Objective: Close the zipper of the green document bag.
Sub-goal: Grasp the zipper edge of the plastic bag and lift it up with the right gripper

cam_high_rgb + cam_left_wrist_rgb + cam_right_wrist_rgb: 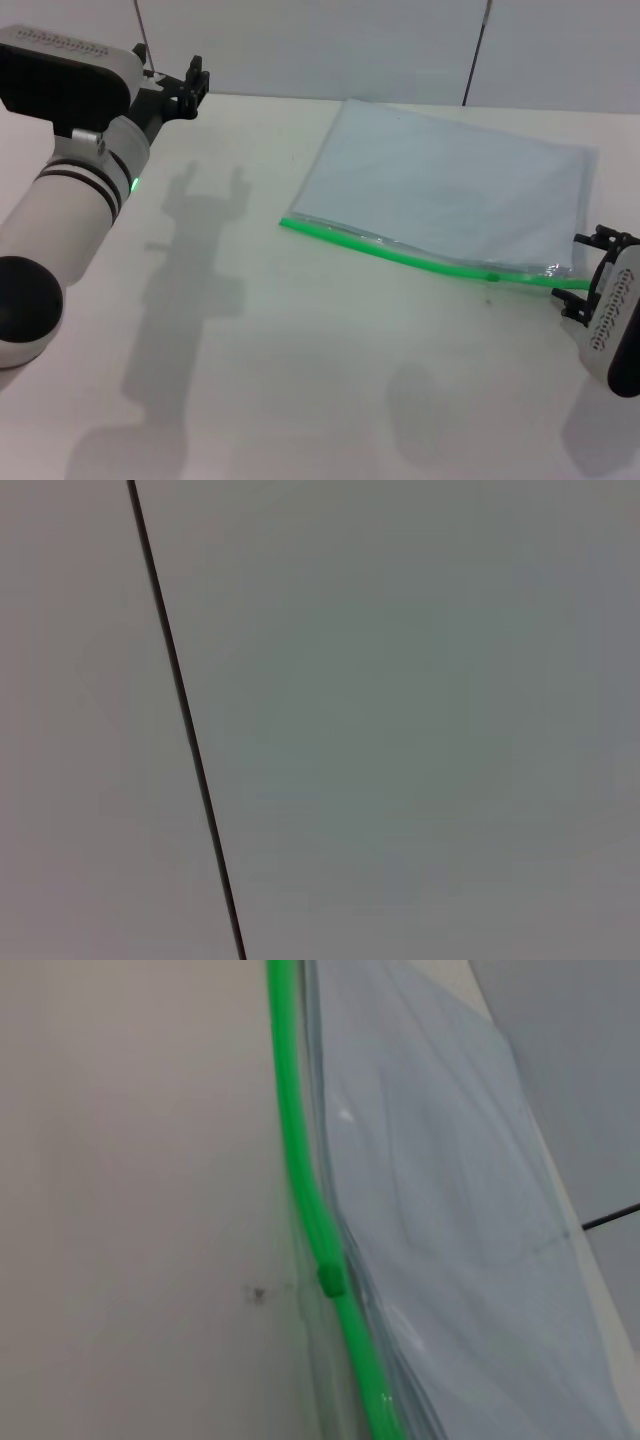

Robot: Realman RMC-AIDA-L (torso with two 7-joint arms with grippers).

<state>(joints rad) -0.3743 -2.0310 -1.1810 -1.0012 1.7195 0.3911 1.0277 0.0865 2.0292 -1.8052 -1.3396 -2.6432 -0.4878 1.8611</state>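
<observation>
While the green document bag (pixel 450 190) lies flat on the white table (pixel 250 350), its zipper (pixel 400 255) along the near edge, the right gripper (pixel 590 270) sits at the strip's right end, grip state unclear; the left gripper (pixel 190 85) hangs raised far left, fingers spread, holding nothing

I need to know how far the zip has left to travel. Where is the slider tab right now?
In the head view the slider tab sits on the zipper toward the robot's right end of the green document bag, short of the right gripper.
</observation>
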